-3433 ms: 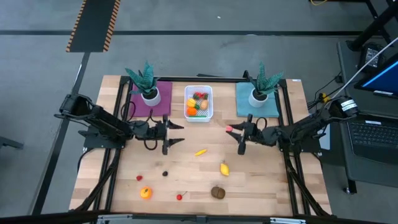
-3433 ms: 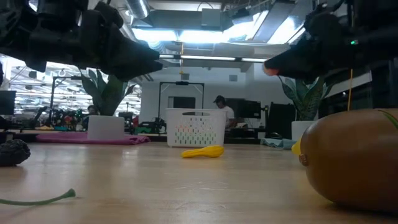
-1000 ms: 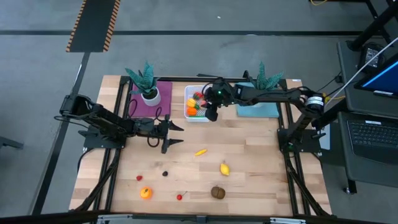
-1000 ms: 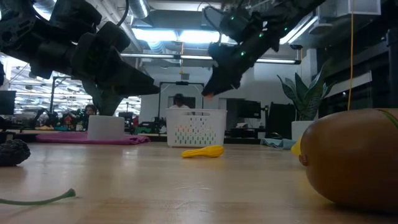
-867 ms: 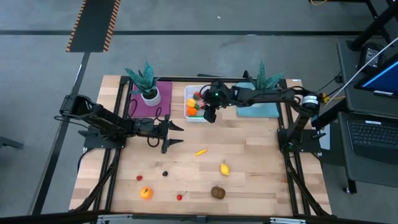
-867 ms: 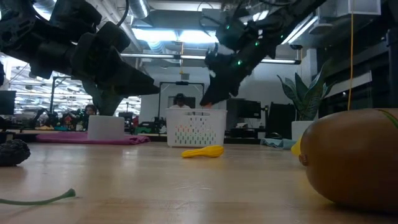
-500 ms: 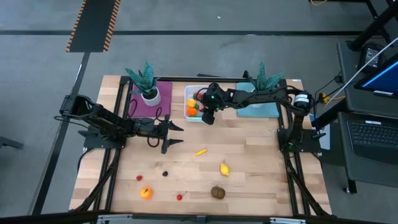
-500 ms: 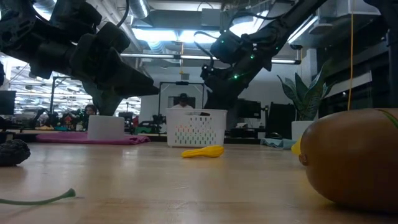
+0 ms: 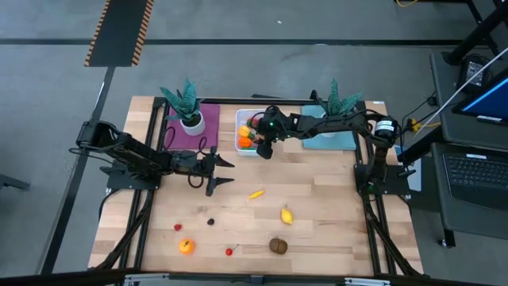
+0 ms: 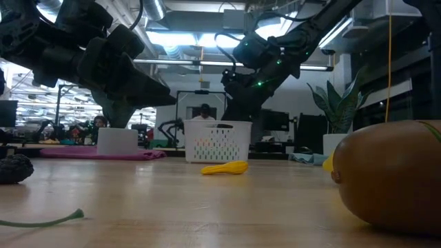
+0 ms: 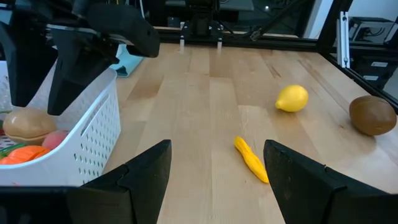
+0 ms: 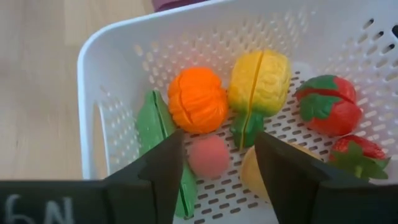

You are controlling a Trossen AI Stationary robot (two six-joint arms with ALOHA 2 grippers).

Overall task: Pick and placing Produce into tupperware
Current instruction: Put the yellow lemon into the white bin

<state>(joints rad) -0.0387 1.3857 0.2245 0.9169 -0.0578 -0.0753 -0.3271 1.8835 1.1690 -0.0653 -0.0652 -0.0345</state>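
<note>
The white tupperware (image 9: 238,119) stands at the table's far middle, between two mats. In it lie an orange (image 12: 198,99), a yellow fruit (image 12: 260,81), two strawberries (image 12: 328,104), a green piece (image 12: 154,127) and a small pink fruit (image 12: 209,155). My right gripper (image 12: 217,163) hangs open inside the tub, slanting down, its fingers on either side of the pink fruit without touching it. My left gripper (image 11: 214,174) waits open and level above the table's left middle. Loose produce lies on the wood: a yellow banana (image 9: 256,193), a lemon (image 9: 286,215) and a brown kiwi (image 9: 278,245).
Two teal spiky plants in white pots (image 9: 191,121) (image 9: 329,121) stand on a purple mat and a teal mat on either side of the tub. An orange (image 9: 186,246), a cherry (image 9: 230,251) and small red and dark pieces (image 9: 178,227) lie near the front left.
My right gripper has swung from over the table right of the tub down into the tub, moving well toward the table's left. The pink fruit that showed at its fingertips now lies on the tub's floor between the fingers.
</note>
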